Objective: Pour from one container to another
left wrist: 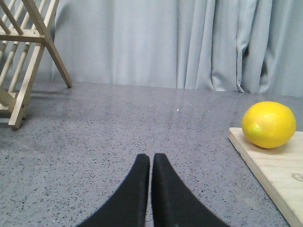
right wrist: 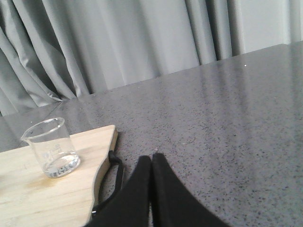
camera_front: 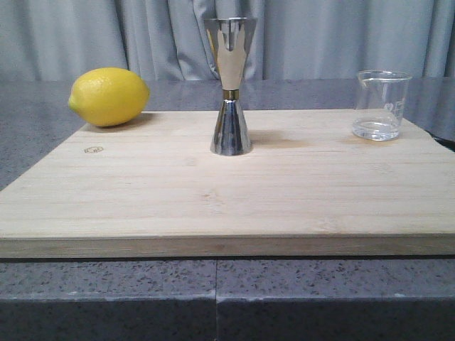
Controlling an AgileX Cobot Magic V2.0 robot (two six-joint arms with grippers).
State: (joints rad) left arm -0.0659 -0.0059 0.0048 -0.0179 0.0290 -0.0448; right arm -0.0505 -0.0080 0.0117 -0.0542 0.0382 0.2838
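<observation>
Three things sit on our wooden board (camera_front: 213, 206): a lemon (camera_front: 109, 96), a jigger (camera_front: 230, 85) and a beaker (camera_front: 381, 105).

We see the shiny jigger standing upright near the middle of the board's far edge. The clear beaker stands at the far right corner with a little clear liquid in it. The lemon lies at the far left corner. Our left end effector (left wrist: 151, 163) and right end effector (right wrist: 152, 163) are both closed and hold nothing, each over the gray surface (left wrist: 118, 132) beside the board.
</observation>
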